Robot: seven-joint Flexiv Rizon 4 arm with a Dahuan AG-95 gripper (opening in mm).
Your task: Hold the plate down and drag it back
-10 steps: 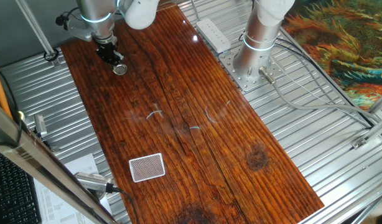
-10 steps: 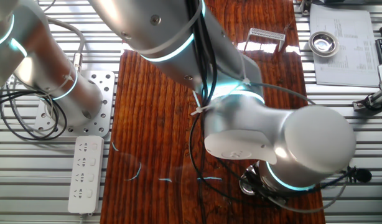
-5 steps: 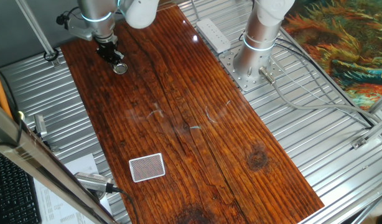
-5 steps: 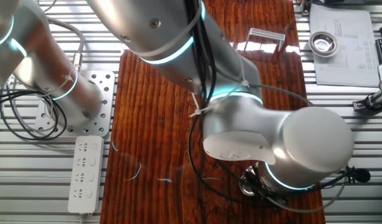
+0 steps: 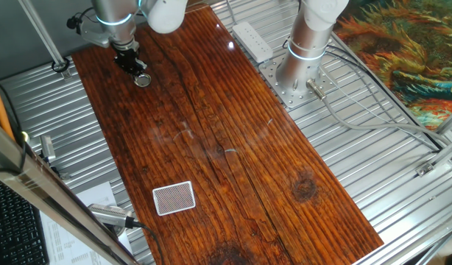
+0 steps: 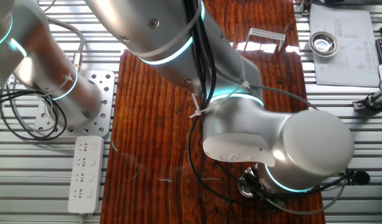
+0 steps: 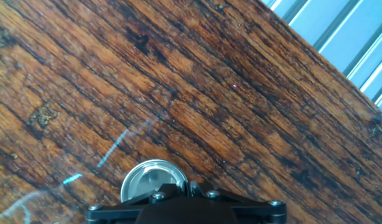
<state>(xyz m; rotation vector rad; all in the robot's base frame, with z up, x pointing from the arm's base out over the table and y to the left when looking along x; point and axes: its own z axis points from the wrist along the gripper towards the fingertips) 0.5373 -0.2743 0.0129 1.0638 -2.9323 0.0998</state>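
Since a second ago almost nothing has shifted for you: the arm's big elbow housing in the other fixed view has crept slightly lower in the picture, while the gripper and the plate sit at the same spot near the far left corner of the wooden table. You can see the plate as a small shiny disc lying flat on the wood, right at the gripper's tip, close to the table's far edge. In the hand view the plate shows at the bottom of the picture, its near side covered by the black body of the gripper, which appears to rest on its rim; whether the fingers are together or apart you cannot tell, since they are hidden. In the other fixed view the arm blocks most of the scene and only a glint of metal shows under the wrist. The small white mesh rack lies well apart, toward the near end of the table. A power strip lies beside the arm's base.
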